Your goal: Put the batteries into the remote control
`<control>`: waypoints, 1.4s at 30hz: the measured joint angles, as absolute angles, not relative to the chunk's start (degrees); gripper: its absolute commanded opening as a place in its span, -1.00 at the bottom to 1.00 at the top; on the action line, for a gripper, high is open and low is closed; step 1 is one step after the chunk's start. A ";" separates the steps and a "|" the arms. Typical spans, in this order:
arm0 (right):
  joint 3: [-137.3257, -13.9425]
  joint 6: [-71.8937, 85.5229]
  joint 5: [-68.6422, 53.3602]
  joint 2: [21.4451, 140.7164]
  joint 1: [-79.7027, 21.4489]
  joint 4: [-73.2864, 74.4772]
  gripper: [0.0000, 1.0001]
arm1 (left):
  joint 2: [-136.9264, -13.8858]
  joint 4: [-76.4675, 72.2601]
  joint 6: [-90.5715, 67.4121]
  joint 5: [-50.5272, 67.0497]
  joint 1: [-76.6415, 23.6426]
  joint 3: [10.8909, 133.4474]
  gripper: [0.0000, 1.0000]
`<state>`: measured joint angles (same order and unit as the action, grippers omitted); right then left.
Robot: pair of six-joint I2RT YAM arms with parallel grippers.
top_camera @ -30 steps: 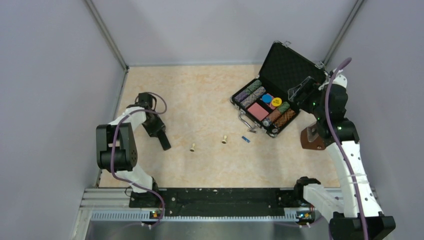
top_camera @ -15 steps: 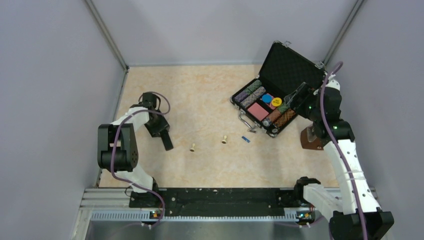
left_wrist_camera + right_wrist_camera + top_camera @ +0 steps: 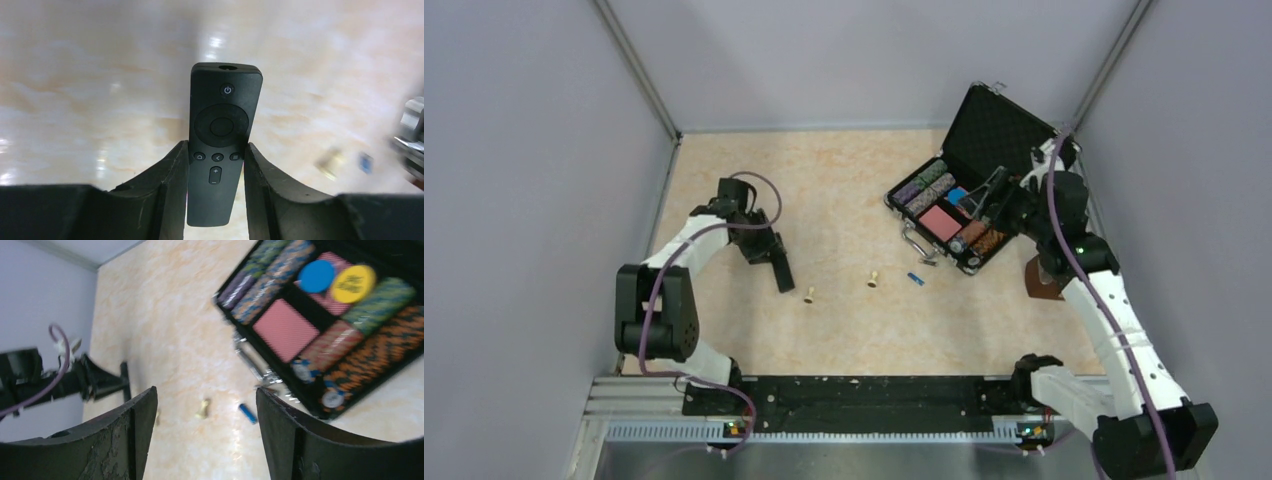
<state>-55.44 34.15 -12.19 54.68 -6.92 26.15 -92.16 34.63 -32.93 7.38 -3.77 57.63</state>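
The beige table (image 3: 844, 190) carries an open black chip case (image 3: 1004, 125) at its far right. The case's lid is raised and its tray is packed with rows of coloured chips (image 3: 375, 352).

The right arm (image 3: 1114, 310) rises along the near right side of the case. The right gripper (image 3: 205, 391) hangs over the case's tray with its jaws spread wide and nothing between them.

The left arm (image 3: 694, 235) works far to the left of the case. The left gripper (image 3: 216, 150) is clenched on the remote control (image 3: 223, 120), pinching its long sides at the row of small buttons. The button face is turned to the wrist camera, and the power-button end sticks out past the fingertips. Whether that end touches the table cannot be told.

A beige peg (image 3: 874, 279) stands left of the case's near corner. A second peg (image 3: 808, 295) is farther left of the case, just beside the remote's free end.

One blue battery (image 3: 915, 279) lies on the table between the case's near corner and the closer peg, apart from both grippers.
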 measured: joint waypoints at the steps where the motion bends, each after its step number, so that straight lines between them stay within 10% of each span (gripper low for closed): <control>1: -55.44 34.11 -12.99 55.09 -9.06 24.93 0.43 | -90.26 34.04 -33.30 9.96 -3.99 57.52 -1.00; 10: -57.19 34.41 -17.32 62.83 -35.35 12.78 0.87 | -68.40 7.66 -44.05 34.41 -8.08 54.24 -1.00; 20: -62.39 40.60 -24.62 69.56 -43.03 -3.18 0.96 | -66.15 -15.00 -56.42 50.96 -11.57 57.89 -1.00; 33: -67.31 41.23 -28.97 74.52 -46.35 -9.47 0.93 | -65.08 -26.13 -64.45 54.22 -14.15 60.05 -1.00; 42: -67.20 44.25 -33.10 74.85 -46.35 -15.35 0.37 | -64.27 -32.88 -67.68 57.01 -14.79 60.05 -1.00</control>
